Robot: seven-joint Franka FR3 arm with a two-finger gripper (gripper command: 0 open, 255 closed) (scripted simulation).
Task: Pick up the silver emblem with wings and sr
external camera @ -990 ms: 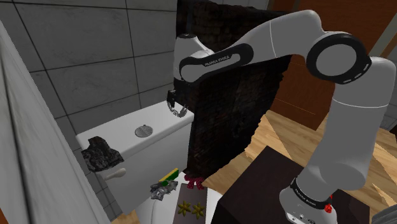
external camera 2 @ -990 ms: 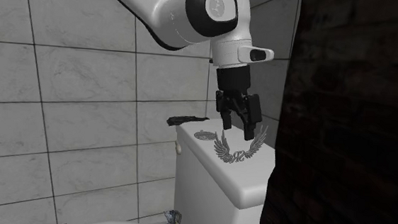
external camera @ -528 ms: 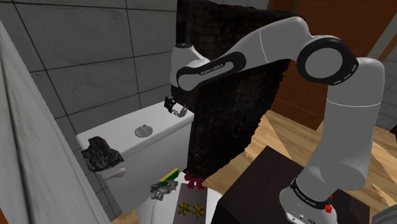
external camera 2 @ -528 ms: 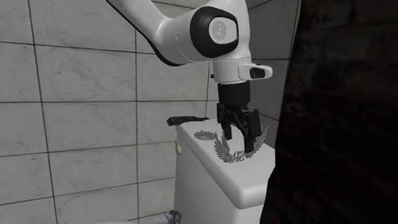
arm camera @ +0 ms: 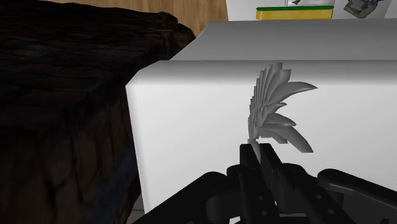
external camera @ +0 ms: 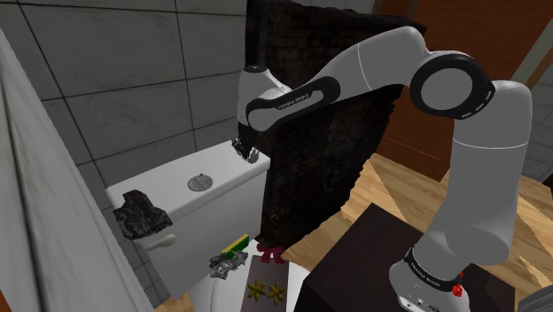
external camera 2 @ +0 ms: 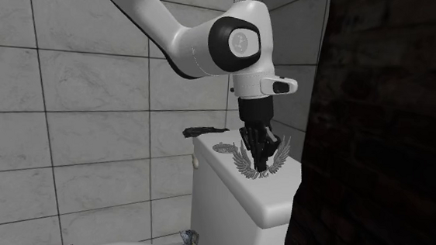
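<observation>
A household bathroom: grey marbled wall tiles [external camera: 115,80] back a white toilet cistern [external camera: 226,177] with a round metal flush button [external camera: 201,182] mid-lid, and a wood-plank floor [external camera: 390,186] lies beside it.

The emblem [arm camera: 277,105] is pale silver-grey, its wing ribbed with feather lines. The gripper [arm camera: 256,151] is plain black, and the arm [external camera 2: 172,26] is white with dark joints. The toilet tank [external camera 2: 235,196] is white, the wall tiles [external camera 2: 95,79] are grey and marbled, and the partition [external camera 2: 379,135] is dark and brick-patterned.
</observation>
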